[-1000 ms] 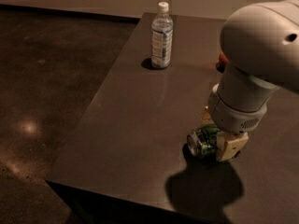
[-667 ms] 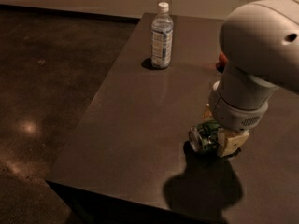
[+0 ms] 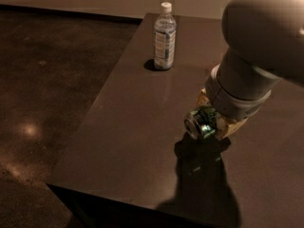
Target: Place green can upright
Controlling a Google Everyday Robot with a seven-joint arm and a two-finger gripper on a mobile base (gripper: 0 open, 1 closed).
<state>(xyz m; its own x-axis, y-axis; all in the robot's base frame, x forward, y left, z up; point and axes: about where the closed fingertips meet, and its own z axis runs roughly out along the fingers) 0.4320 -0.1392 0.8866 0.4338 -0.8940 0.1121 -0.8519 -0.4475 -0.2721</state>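
The green can [image 3: 199,123] lies on its side between the cream fingers [image 3: 233,127] of my gripper [image 3: 213,119]. Its silver end faces left and toward the front. The gripper is shut on the can and holds it a little above the dark table [image 3: 137,127], near the front right; the can's shadow falls on the table below it. The large white arm [image 3: 259,46] comes down from the upper right and hides the back of the can and most of the gripper.
A clear plastic water bottle [image 3: 165,36] with a white cap stands upright at the table's far left. The table's left edge [image 3: 102,99] and front edge [image 3: 142,204] drop off to a dark floor.
The gripper has risen with the green can in it; the can has left the table surface and its shadow now lies apart below it. The bottle has not moved.
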